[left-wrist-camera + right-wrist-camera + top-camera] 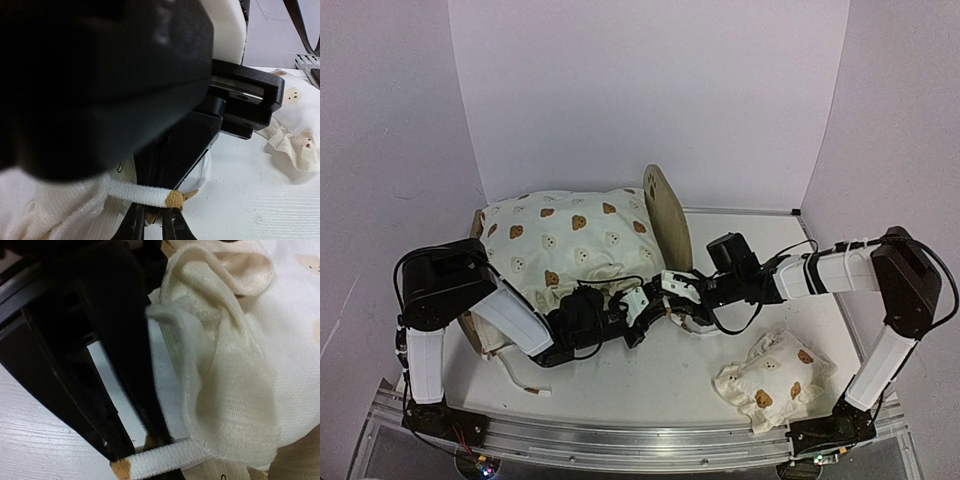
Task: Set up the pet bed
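A small pillow lies at the front right of the counter. Mid-counter the arms meet tip to tip. The right gripper is fully closed. The left gripper is nearly closed at a white tie of the cushion; I cannot tell whether either pinches it. Behind, at the left rear, stands the pet bed, with the cushion on it.

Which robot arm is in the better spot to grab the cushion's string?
Probably left: the left gripper sits right at the tan tip of the string; the right gripper is shut.
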{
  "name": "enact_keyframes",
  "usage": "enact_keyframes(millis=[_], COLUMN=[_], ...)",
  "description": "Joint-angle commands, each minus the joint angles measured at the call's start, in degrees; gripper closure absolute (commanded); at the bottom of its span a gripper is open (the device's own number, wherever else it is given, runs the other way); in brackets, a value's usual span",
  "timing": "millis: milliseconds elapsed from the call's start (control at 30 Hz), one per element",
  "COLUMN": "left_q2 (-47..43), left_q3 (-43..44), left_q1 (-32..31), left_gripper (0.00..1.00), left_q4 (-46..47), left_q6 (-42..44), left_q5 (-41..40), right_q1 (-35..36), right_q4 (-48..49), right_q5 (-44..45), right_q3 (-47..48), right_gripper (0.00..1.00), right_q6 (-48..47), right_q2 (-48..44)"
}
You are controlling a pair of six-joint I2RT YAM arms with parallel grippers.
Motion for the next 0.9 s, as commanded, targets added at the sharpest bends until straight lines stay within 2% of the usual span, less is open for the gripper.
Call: enact_keyframes(millis=[0, 233, 300, 433, 667, 867], left_q2=[0.88, -0.06, -0.27, -0.28, -1.43, -3.99], left_q3=[3.81, 2.00, 1.82, 2.07, 0.86, -0.50], left_q1=[0.15, 0.39, 0.69, 1.36, 1.37, 1.38], left_gripper=[0.91, 0.84, 0.86, 0.97, 1.00, 1.00], left_q4=[-1.66, -2.02, -2.05, -2.01, -2.02, -1.96], left_q6=[0.77, -0.33, -0.90, -2.54, -3.94, -9.35], left_q5=[3.76, 1.73, 1.94, 3.68, 1.23, -6.16], right_q1=[1.42, 1.42, 1.42, 1.42, 1.43, 1.27], right_q4=[1.49, 3.64, 4.22, 5.24, 6.73, 7.61], right_q5=[-4.16, -3.32, -3.74, -4.13, -1.78, 11.22], right_q3=[2.54, 1.70, 1.60, 1.56, 1.07, -4.43], right_gripper=[1.00, 1.00, 1.00, 1.00, 0.99, 0.70], right_q6=[-0.72, 0.18, 0.60, 1.44, 4.12, 16.28], right_q2=[-0.64, -2.20, -2.26, -2.39, -2.91, -5.96])
